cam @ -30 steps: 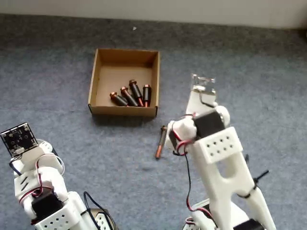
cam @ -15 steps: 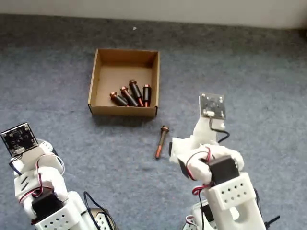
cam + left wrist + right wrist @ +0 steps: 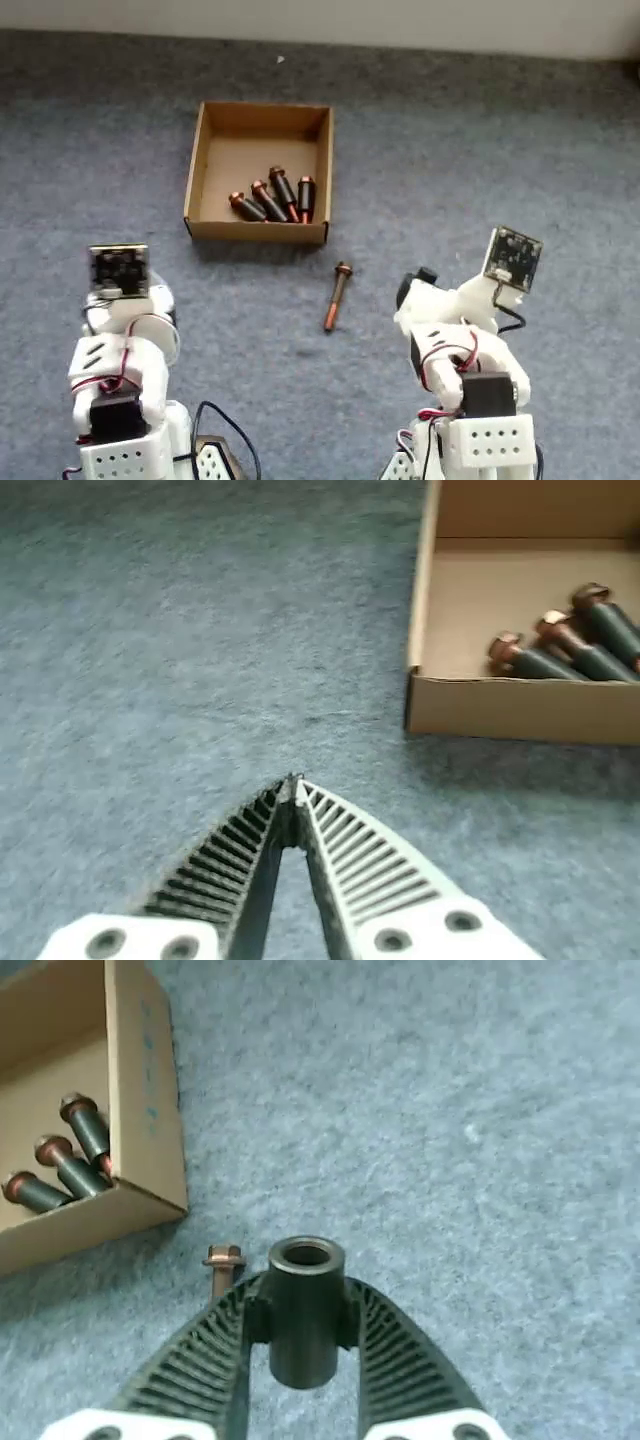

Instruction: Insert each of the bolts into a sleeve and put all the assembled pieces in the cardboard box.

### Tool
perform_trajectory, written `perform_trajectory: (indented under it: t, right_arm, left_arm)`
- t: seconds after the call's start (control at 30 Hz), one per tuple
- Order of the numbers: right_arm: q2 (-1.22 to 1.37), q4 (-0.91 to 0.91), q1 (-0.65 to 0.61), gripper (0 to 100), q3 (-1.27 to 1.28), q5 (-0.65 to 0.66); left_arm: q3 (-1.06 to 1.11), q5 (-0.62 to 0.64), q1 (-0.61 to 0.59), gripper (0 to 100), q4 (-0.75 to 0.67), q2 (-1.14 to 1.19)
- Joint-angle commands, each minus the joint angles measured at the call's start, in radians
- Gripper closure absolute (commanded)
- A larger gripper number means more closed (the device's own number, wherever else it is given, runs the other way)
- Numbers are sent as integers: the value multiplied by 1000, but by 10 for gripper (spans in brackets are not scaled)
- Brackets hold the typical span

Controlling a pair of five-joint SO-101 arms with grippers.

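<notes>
A cardboard box (image 3: 256,231) lies at the back of the grey carpet and holds several assembled bolt-and-sleeve pieces (image 3: 272,197). One loose copper bolt (image 3: 337,295) lies on the carpet just in front of the box's right corner. My right gripper (image 3: 303,1295) is shut on a black sleeve (image 3: 303,1345), held upright with its bore facing up, a little right of the bolt (image 3: 222,1270). In the high view this sleeve end (image 3: 412,290) sits right of the bolt. My left gripper (image 3: 292,792) is shut with nothing in it, low over the carpet in front of the box's left corner (image 3: 520,708).
The box wall (image 3: 150,1120) and several pieces (image 3: 70,1155) lie beyond the bolt. The left arm (image 3: 120,340) stands at the front left, the right arm (image 3: 465,350) at the front right. The loose bolt lies between them.
The right arm has drawn back from beside the box toward the front right. The left arm's wrist has swung right and forward. The bolt has not moved.
</notes>
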Motion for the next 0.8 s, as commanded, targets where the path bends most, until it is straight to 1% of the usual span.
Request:
perform_trajectory:
  t: [0.0, 0.1, 0.2, 0.3, 0.37, 0.43, 0.5, 0.6, 0.77]
  right_arm:
    - [-104, -35, 56, 994, 8, 11]
    - [-182, -35, 88, 994, 41, 11]
    - [-259, -36, 101, 994, 73, 12]
    - [-331, -61, 101, 994, 117, 12]
    - [-371, -91, 101, 994, 160, 37]
    - [-407, -117, 101, 994, 209, 109]
    - [-414, -145, 101, 994, 245, 153]
    - [-410, -168, 101, 994, 262, 153]
    - [-410, -168, 101, 994, 262, 153]
  left_arm:
    - [-73, -37, 199, 992, -17, -1]
    - [-147, -37, 306, 989, 0, 1]
    - [-236, -35, 414, 950, 71, 7]
    - [-308, -35, 501, 939, 100, 88]
    - [-354, -35, 533, 937, 98, 199]
    - [-418, -37, 572, 936, 98, 337]
    - [-487, -37, 621, 924, 98, 487]
    - [-581, -29, 682, 869, 100, 700]
    - [-720, 64, 745, 817, 98, 1001]
